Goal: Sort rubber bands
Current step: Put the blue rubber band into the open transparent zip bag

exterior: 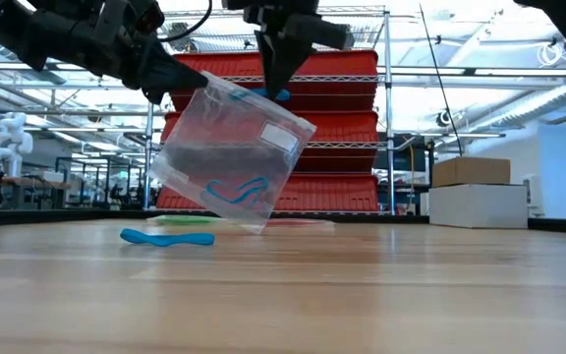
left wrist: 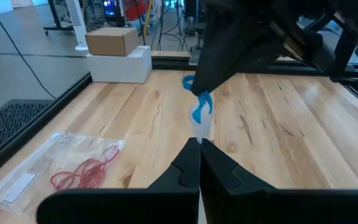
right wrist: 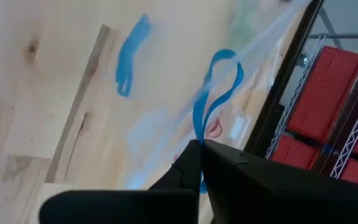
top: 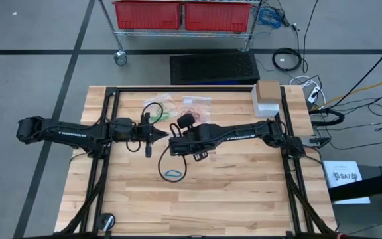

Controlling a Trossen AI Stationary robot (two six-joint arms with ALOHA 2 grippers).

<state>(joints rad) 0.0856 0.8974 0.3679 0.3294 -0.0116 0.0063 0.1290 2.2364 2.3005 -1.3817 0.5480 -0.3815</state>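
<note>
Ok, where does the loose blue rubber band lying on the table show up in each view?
High view: loose blue rubber band, near centre, below both grippers.
Low view: flat on the table, left of centre, under the raised clear bag.
Left wrist view: not in it.
Right wrist view: upper left, on the wood.
Shared landmark: the second blue band, pinched by the right gripper.
</note>
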